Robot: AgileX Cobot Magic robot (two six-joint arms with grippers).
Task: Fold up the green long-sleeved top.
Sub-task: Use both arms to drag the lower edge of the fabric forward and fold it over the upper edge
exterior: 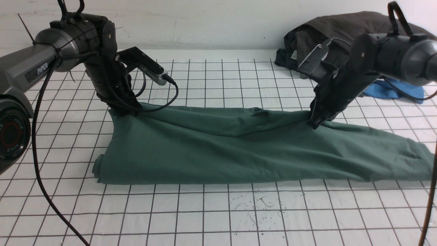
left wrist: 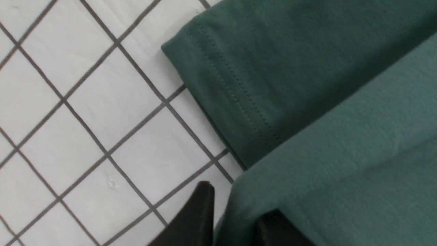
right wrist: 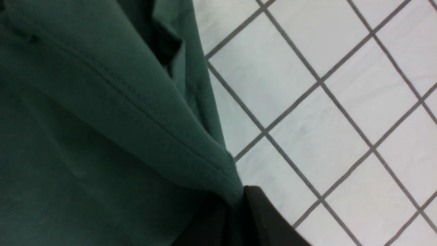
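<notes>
The green long-sleeved top (exterior: 239,150) lies folded into a long band across the gridded table (exterior: 211,212), with a sleeve cuff (exterior: 418,155) reaching to the right. My left gripper (exterior: 124,111) is down at the band's far left corner. In the left wrist view its jaws (left wrist: 235,218) stand slightly apart, with the cloth edge (left wrist: 341,177) loose between them and a sliver of table showing beside one finger (left wrist: 201,208). My right gripper (exterior: 314,123) sits on the far edge toward the right. There its jaws (right wrist: 235,212) pinch a hemmed fold of the top (right wrist: 102,136).
A dark grey-black garment (exterior: 327,30) is heaped at the back right, with a bright blue garment (exterior: 392,90) beside it behind my right arm. A black cable (exterior: 44,191) hangs from the left arm over the table's left front. Small dark specks (exterior: 256,205) mark the front centre.
</notes>
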